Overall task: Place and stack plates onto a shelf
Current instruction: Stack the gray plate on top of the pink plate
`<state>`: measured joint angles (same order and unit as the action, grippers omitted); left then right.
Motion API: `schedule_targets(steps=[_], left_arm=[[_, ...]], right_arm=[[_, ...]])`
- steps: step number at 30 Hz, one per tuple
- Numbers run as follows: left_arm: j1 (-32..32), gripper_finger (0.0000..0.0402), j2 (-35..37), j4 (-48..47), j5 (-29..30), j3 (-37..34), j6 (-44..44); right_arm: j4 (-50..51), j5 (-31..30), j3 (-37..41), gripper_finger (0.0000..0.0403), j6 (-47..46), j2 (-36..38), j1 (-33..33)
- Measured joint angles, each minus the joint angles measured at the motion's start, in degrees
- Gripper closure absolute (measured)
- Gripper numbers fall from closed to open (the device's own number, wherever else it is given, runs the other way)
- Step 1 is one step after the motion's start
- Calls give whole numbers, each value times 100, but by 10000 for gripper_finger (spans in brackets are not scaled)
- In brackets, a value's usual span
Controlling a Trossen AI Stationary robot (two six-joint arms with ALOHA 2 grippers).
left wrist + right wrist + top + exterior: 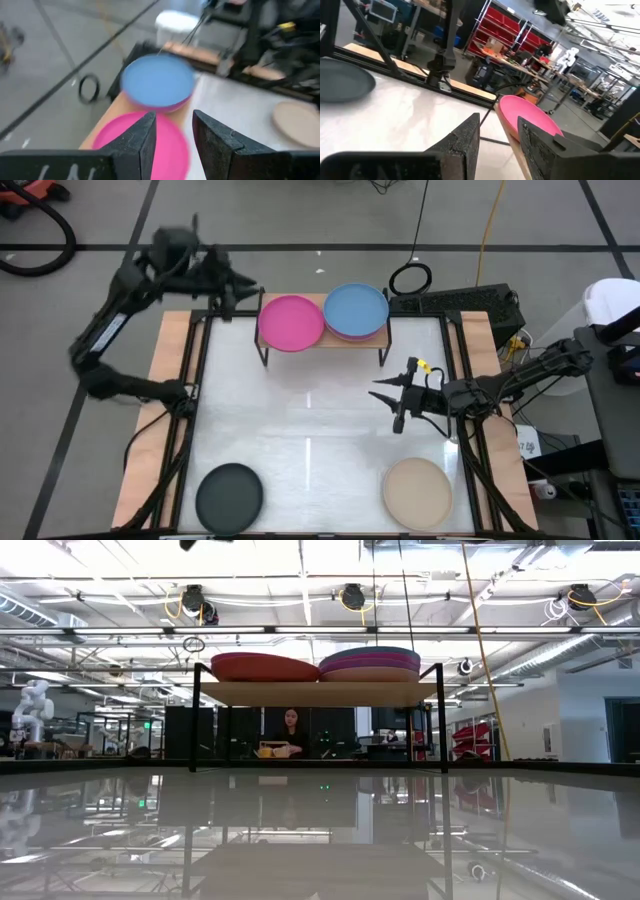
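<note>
The shelf (322,340) stands at the table's far edge. On its left half lies a magenta plate (290,322). On its right half a blue plate (356,310) tops a stack, and the low view shows purple and pink rims (370,668) under it. A black plate (229,497) and a beige plate (417,492) lie flat near the table's near edge. My left gripper (250,293) hovers open just left of the magenta plate (150,145). My right gripper (388,402) is open above the table, right of centre, and holds nothing.
The table's middle (310,420) is bare white between the shelf and the two near plates. Black rails (195,380) run along both sides of the table. A cable coil (410,278) and dark gear (470,305) lie past the far edge. A person (291,730) sits in the room behind.
</note>
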<state>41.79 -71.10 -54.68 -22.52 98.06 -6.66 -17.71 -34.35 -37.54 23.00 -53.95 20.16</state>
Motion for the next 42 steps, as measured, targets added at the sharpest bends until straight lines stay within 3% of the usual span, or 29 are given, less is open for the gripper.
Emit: schedule_targets(steps=[5, 11, 15, 19, 24, 29, 32, 39, 42], left_arm=[[-950, 270, 1390, 1737, 376, -2180, 540], [-2052, 270, 2770, 4524, 1306, -5143, 1345], [-2423, 270, 3107, 6214, 1530, -6221, 1462], [-2578, 270, 3079, 6960, 1572, -6688, 1472], [-2699, 270, 2925, 7373, 1850, -6935, 1362], [-2712, 270, 2738, 7406, 2063, -6948, 1316], [-2791, 270, 2573, 7368, 2063, -6948, 1311], [-2908, 270, 2336, 7546, 2065, -6948, 1185], [-2913, 270, 2340, 7546, 2065, -6948, 1183]], right_arm=[[-3, -29, 0, 289, 7, 2, 74], [-50, -35, -54, 289, 16, 2, 71], [-46, -35, -55, 289, -7, 2, 12], [196, -31, -167, 289, -178, 0, -93], [2040, 287, -1205, 289, -885, -153, -358], [4376, 1920, -2645, 289, -1715, -797, -746], [5407, 2807, -3102, 289, -2189, -1307, -919], [5877, 4751, -2409, 289, -2774, -2172, -920], [5890, 5219, -2029, 289, -3266, -2358, -890]])
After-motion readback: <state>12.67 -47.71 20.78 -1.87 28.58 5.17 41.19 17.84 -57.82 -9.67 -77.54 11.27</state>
